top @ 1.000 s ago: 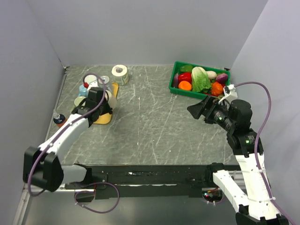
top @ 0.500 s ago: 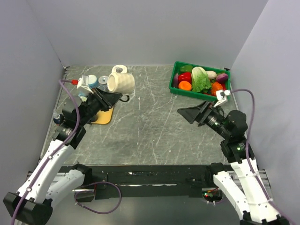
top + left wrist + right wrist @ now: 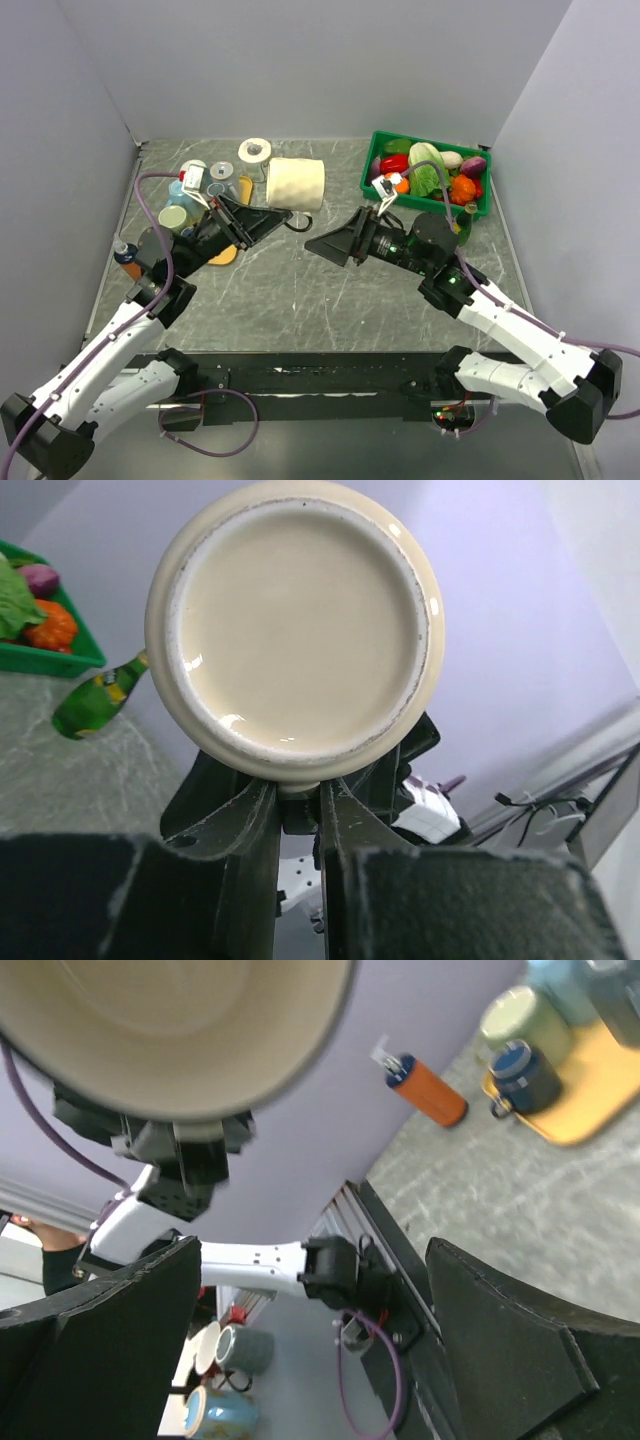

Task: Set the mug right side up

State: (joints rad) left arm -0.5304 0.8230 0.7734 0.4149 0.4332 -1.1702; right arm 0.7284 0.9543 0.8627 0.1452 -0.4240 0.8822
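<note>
Glazed cream ceramic mug [image 3: 296,184] held sideways aloft — left gripper [image 3: 278,214] clamped on it, right gripper [image 3: 330,240] spread wide just beside, open veined grey surface [image 3: 300,290] beneath.

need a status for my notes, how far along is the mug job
Done: the left gripper holds the mug sideways, off the table. In hand: the open right gripper faces its mouth. Left: standing it mouth-up on the table.

A green plastic crate [image 3: 369,168] of vegetables [image 3: 432,180] sits far right. On the left, a white tape roll [image 3: 254,150], a flat yellow tray [image 3: 592,1100] and a small orange bottle [image 3: 126,258].
</note>
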